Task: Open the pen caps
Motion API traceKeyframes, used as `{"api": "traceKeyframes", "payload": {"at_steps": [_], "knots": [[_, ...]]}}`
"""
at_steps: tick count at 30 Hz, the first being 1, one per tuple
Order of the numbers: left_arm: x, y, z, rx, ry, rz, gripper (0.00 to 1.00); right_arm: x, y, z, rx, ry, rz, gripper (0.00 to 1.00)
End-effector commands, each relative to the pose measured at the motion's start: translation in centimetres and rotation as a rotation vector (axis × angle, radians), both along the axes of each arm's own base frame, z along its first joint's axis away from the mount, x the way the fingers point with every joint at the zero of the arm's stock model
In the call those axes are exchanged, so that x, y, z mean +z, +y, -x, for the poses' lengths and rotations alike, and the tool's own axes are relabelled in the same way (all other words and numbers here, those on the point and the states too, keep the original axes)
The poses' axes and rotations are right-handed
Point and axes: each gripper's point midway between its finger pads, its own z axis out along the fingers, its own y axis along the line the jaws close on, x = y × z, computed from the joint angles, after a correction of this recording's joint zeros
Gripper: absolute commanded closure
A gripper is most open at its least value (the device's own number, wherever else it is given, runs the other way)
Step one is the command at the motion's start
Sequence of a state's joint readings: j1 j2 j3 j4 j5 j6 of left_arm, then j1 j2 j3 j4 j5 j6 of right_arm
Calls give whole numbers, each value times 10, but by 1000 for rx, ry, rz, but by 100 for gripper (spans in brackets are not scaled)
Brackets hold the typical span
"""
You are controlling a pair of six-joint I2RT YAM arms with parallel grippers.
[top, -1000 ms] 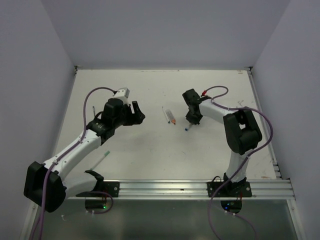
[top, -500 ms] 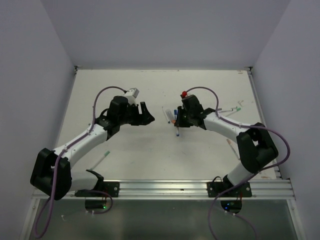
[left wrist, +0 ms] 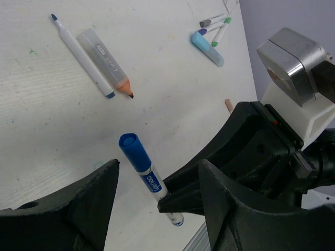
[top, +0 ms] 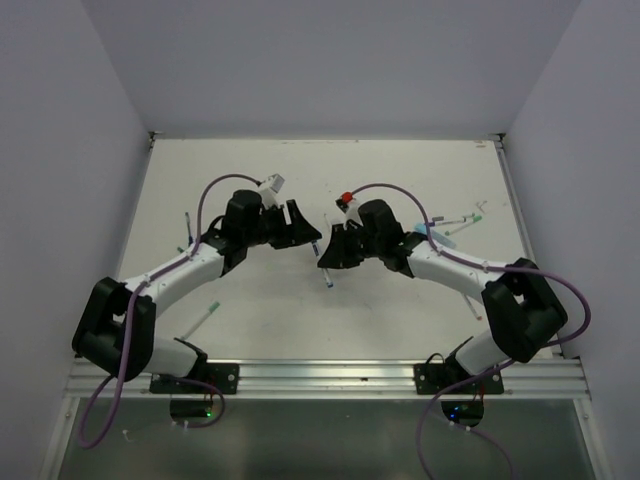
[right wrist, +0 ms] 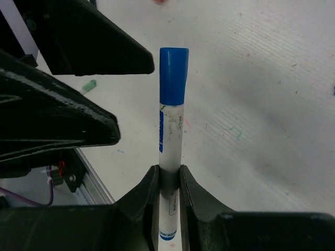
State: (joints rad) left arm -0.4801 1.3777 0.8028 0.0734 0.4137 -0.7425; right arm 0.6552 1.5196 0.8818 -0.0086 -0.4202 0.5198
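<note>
We pinch a pen (right wrist: 170, 141) by its barrel in our right gripper (right wrist: 167, 180), offering its blue cap (right wrist: 173, 73) to our left gripper (left wrist: 157, 175), whose jaws stand spread, apparently to pull it off.

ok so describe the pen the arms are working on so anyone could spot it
Look at the middle of the table, where the two arms meet. The right pincer clamps a white pen by its barrel, its blue cap pointing into the open left pincer. It is the only pen held off the table; the other pens lie flat.
</note>
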Motion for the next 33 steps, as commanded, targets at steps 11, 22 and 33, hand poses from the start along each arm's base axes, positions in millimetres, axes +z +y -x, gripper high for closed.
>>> {"api": "traceKeyframes", "payload": {"at_steps": [11, 22, 33], "knots": [[1, -12, -3, 22, 45, 69, 44, 25, 13, 2, 35, -63, -78, 100], [-5, -15, -5, 23, 66, 69, 48, 29, 13, 7, 45, -74, -82, 100], [1, -17, -7, 22, 62, 90, 64, 20, 16, 14, 67, -73, -83, 100]]}}
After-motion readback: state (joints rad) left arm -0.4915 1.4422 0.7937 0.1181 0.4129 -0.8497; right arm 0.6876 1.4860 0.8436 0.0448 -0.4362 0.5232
